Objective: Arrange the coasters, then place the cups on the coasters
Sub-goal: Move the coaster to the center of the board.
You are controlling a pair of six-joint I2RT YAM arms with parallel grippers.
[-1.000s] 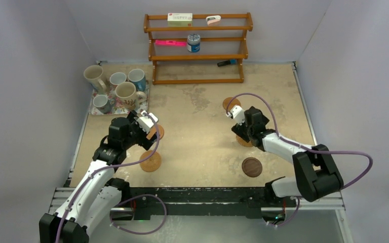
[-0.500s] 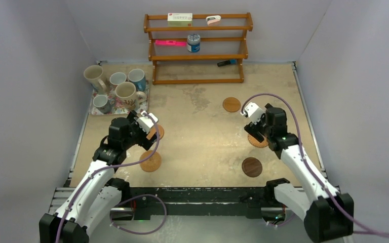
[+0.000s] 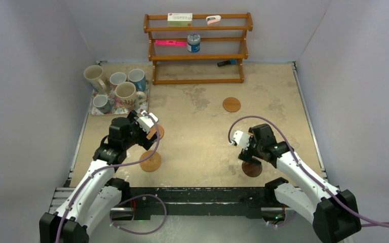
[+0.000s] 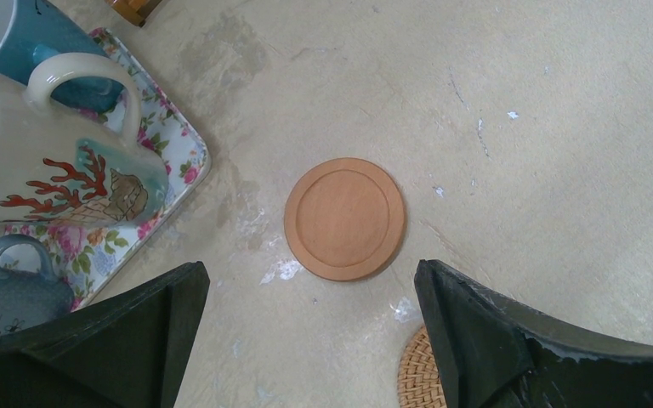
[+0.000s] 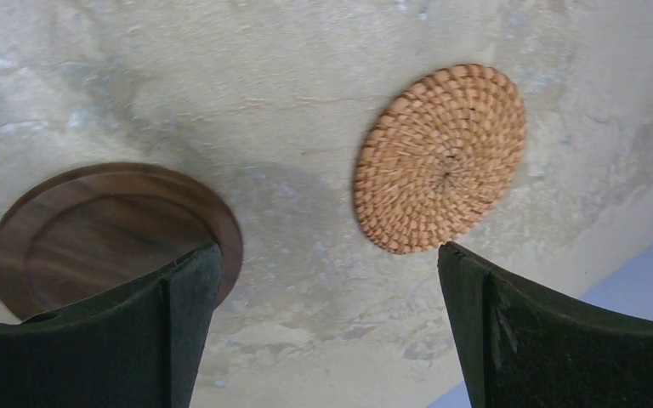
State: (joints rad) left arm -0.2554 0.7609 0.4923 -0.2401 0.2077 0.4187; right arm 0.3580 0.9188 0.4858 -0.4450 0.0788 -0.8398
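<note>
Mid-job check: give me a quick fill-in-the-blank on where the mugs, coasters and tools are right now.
1. All five mugs stand on the floral ____.
2. The left tool and the right tool are both ____, holding nothing.
3. In the right wrist picture, the woven coaster lies to the ____ of the dark brown coaster.
Missing words: tray; open; right.

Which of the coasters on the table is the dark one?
The smooth dark brown wooden coaster just beneath the right gripper. The rest in view are tan-orange, like the woven coaster lying beside it.
</note>
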